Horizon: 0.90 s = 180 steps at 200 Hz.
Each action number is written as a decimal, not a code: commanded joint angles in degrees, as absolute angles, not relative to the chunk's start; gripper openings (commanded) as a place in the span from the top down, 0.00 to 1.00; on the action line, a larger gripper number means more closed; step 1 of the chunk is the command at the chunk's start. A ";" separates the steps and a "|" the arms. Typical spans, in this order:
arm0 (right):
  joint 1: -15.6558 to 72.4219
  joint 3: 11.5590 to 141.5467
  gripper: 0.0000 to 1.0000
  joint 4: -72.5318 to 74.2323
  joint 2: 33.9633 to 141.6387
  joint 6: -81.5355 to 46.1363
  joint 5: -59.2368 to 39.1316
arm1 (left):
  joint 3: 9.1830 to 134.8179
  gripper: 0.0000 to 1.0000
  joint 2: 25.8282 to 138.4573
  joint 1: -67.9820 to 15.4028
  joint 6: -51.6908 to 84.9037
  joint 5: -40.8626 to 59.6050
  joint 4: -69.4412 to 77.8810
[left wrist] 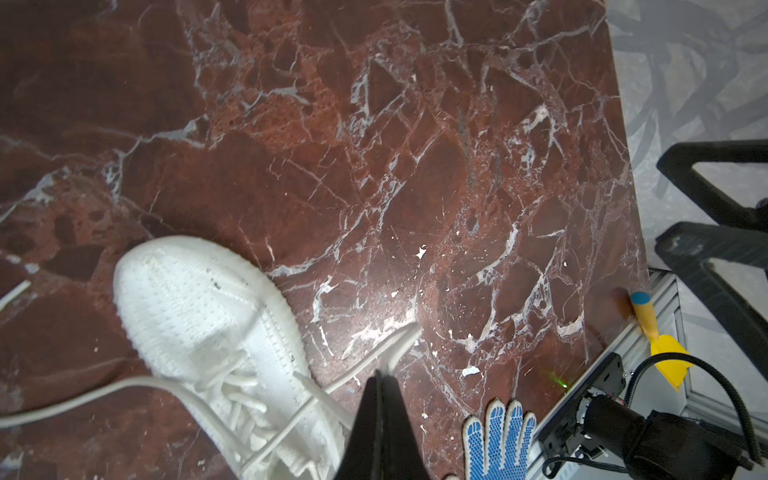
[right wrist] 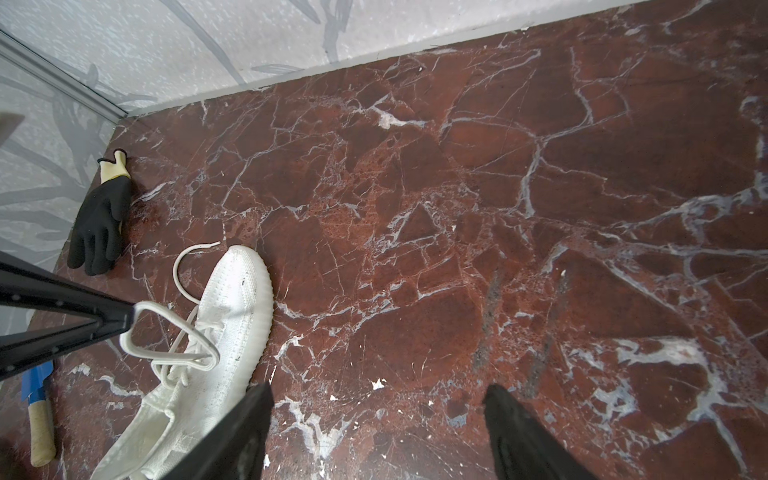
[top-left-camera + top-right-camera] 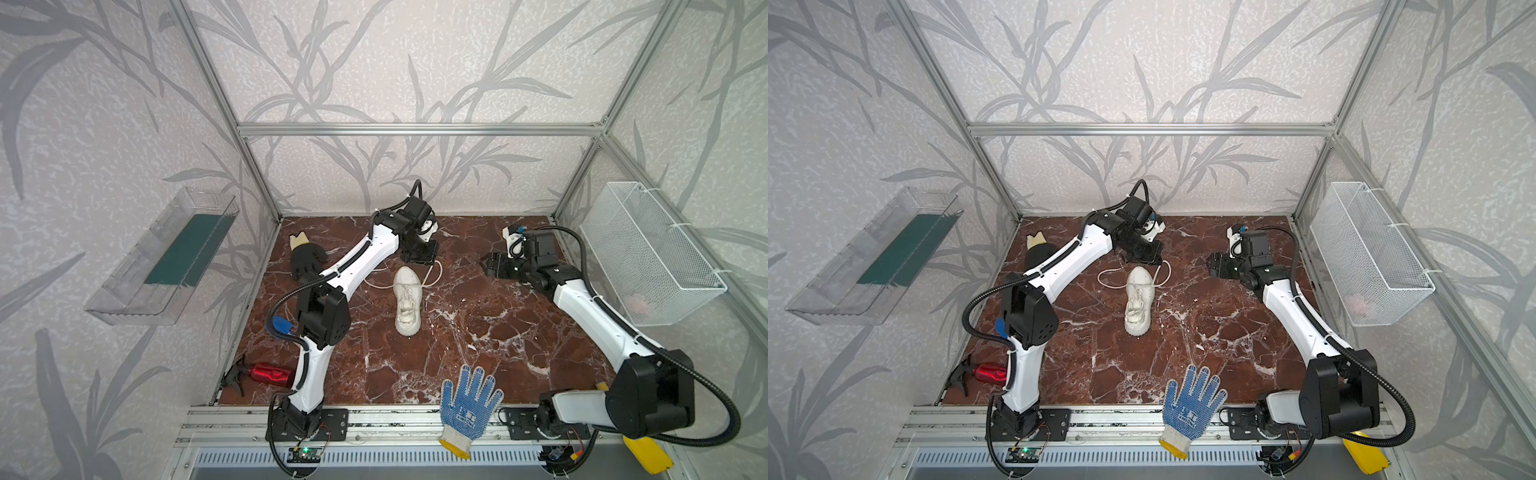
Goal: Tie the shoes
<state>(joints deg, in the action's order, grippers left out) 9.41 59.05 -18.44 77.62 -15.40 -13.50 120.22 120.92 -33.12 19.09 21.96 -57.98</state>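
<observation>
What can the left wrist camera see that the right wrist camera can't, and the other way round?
Left wrist only: a blue-dotted glove and a yellow tool. Right wrist only: a black glove and a blue tool with a pale handle. Both: the white sneaker on the marble table, with the left end effector shut on its lace.

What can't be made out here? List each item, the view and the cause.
- Pink object in wire basket: both top views, blurred behind mesh.
- Blue tool: both top views, left arm covers most.
- Sneaker, heel end: left wrist view, cut off by picture edge.
</observation>
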 commanded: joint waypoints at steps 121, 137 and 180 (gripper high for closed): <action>9.23 58.35 0.20 -20.48 77.45 -15.28 -16.53 | 113.21 1.00 111.47 -36.20 -16.66 -5.92 -51.64; 9.22 57.69 0.20 -21.85 76.12 -14.66 -16.10 | 110.57 1.00 110.06 -36.21 -23.97 -1.75 -49.02; 9.23 54.05 0.20 -23.63 71.21 -14.45 -13.27 | 97.43 1.00 105.21 -35.86 -40.88 11.11 -37.15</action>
<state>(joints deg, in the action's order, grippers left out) 9.43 56.07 -21.28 75.09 -15.09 -15.00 103.07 109.47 -36.32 -26.22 1.65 -45.63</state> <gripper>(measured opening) 0.799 0.047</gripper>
